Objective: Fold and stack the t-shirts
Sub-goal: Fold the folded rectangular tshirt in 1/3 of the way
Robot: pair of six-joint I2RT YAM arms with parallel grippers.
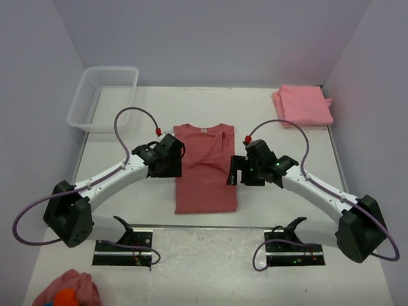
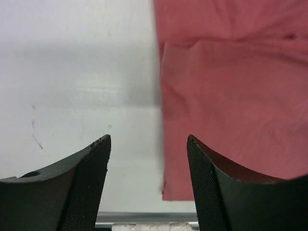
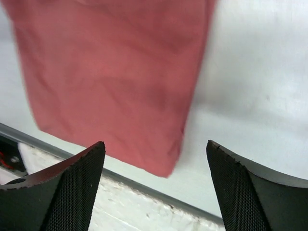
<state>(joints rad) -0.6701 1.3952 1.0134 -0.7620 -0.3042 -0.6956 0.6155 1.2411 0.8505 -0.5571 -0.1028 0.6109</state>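
Observation:
A dusty rose-red t-shirt (image 1: 205, 169) lies flat in the middle of the table, folded into a long narrow strip with its collar at the far end. My left gripper (image 1: 173, 167) hovers open at its left edge; the shirt's left side and near-left corner show in the left wrist view (image 2: 231, 106). My right gripper (image 1: 237, 172) hovers open at its right edge; the shirt's near-right corner shows in the right wrist view (image 3: 115, 77). Both grippers are empty. A folded salmon-pink t-shirt (image 1: 303, 105) lies at the far right.
A white mesh basket (image 1: 102, 97) stands at the far left. A pink cloth lump with an orange patch (image 1: 67, 292) lies at the near left corner. A metal strip runs just below the shirt's hem.

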